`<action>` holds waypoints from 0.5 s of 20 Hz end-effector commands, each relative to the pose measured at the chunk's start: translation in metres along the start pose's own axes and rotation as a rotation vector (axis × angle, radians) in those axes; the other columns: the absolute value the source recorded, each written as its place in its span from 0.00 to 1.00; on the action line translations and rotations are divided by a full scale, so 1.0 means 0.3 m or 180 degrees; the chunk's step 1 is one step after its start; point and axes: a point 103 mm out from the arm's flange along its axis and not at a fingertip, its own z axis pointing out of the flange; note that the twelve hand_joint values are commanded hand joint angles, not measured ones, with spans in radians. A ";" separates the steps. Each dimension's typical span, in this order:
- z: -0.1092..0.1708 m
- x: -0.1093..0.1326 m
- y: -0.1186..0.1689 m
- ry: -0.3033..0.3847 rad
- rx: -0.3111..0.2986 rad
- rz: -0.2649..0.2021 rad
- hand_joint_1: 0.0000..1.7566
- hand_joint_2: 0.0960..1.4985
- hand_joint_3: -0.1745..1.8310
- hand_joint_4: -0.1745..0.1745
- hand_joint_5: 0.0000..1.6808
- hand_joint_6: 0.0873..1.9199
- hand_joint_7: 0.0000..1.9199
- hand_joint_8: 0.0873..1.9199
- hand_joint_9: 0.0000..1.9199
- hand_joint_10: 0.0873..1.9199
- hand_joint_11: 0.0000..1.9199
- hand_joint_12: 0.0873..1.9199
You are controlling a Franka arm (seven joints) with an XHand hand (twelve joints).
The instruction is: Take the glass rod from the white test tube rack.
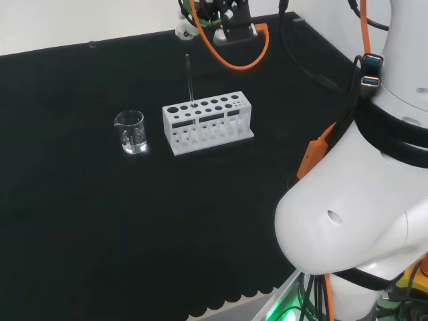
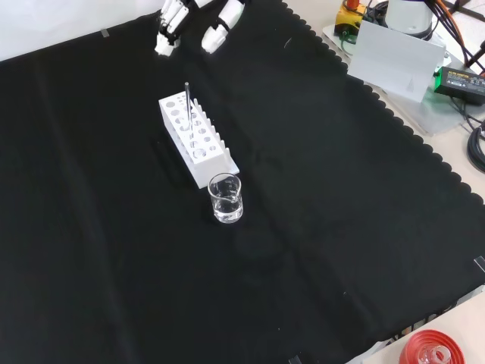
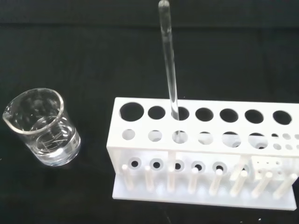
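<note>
Rod [image 1: 189,79] standing in the rack [image 1: 207,123]
Hand [image 2: 193,21] with fingers relaxed (touching nothing) at the rack's 12 o'clock in the front view; beaker [image 2: 225,199] at 5.

Bright even overhead light, faint shadows on black cloth [image 2: 318,227], w/ slight glare on beaker [image 3: 44,128]

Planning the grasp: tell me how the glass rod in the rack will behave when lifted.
The glass rod looks thin, smooth and clear, so probably stiff, slippery and breakable. It stands in a hole of the white test tube rack, so a sideways pull might tip the rack; lifting straight up seems safer.
</note>
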 end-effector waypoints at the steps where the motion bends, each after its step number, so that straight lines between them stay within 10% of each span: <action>1: 0.041 -0.008 0.042 0.0001 0.0012 -0.0028 0.29 0.85 0.00 0.32 0.21 0.00 0.15 0.35 0.30 0.36 0.27 0.68; 10: 0.060 -0.010 0.060 -0.0016 0.0045 0.0000 0.29 0.84 0.00 0.32 0.21 0.00 0.15 0.35 0.30 0.36 0.27 0.68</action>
